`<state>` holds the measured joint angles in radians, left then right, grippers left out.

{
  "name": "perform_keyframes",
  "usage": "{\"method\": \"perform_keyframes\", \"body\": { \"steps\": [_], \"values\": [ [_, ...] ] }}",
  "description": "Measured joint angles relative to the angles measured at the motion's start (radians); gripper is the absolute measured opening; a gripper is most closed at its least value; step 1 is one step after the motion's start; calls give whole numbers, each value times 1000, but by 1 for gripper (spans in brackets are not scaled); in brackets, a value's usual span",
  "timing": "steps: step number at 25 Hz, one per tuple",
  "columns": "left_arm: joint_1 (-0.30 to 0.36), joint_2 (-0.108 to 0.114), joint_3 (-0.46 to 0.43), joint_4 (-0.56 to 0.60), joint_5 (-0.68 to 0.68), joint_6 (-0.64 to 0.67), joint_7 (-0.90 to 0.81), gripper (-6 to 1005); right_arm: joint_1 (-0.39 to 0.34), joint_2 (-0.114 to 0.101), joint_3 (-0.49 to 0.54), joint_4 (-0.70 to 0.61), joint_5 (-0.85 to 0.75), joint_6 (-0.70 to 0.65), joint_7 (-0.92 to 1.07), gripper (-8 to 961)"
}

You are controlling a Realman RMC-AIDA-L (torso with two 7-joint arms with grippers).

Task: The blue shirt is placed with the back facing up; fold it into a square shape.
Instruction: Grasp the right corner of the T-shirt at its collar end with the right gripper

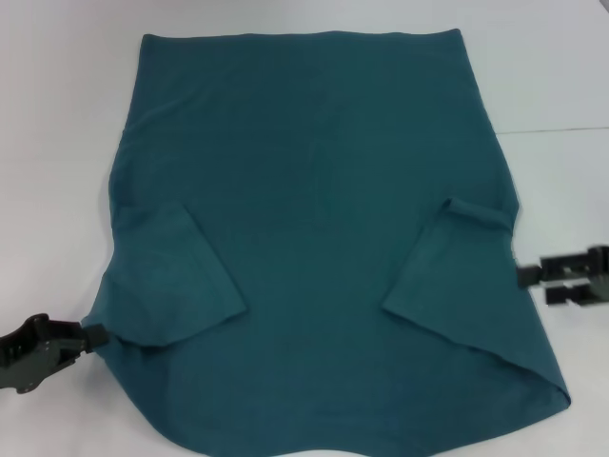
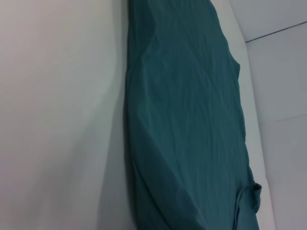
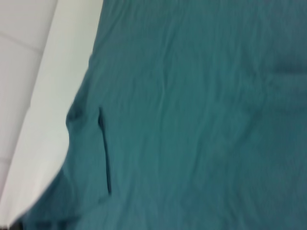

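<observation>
Sleeves tucked in, both arms out at the shirt's side edges.

Left gripper (image 1: 93, 332) touches the blue shirt (image 1: 319, 228) at its near-left edge; right gripper (image 1: 521, 276) sits against the opposite edge; the left is clenched on the cloth, the right is open. Next move probably calls for pinching the opposite edge too and folding inward.

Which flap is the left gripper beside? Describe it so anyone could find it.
Start at the blue shirt spread over the white table. Its left sleeve lies folded inward, flat and broad, nearest the left gripper; the right sleeve has a curled top edge.
</observation>
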<state>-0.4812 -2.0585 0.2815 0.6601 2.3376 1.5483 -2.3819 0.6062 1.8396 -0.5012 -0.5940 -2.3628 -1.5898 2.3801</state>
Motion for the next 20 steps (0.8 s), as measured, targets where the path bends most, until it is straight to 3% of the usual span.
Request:
{"method": "perform_keyframes", "body": {
  "steps": [4,7,20],
  "values": [
    [-3,0,-1,-1,-1,-3,0,18,-6,-36,-7,-2,-88,-67,42,801],
    [-4,0,1,-1,-1,-7,-1,18,-9,-45,-7,-26,-164,-99,54,801],
    [-4,0,2,-4,-1,-20,-8,17,-4,10,-103,-81,-223,-87,-4,801]
  ]
}}
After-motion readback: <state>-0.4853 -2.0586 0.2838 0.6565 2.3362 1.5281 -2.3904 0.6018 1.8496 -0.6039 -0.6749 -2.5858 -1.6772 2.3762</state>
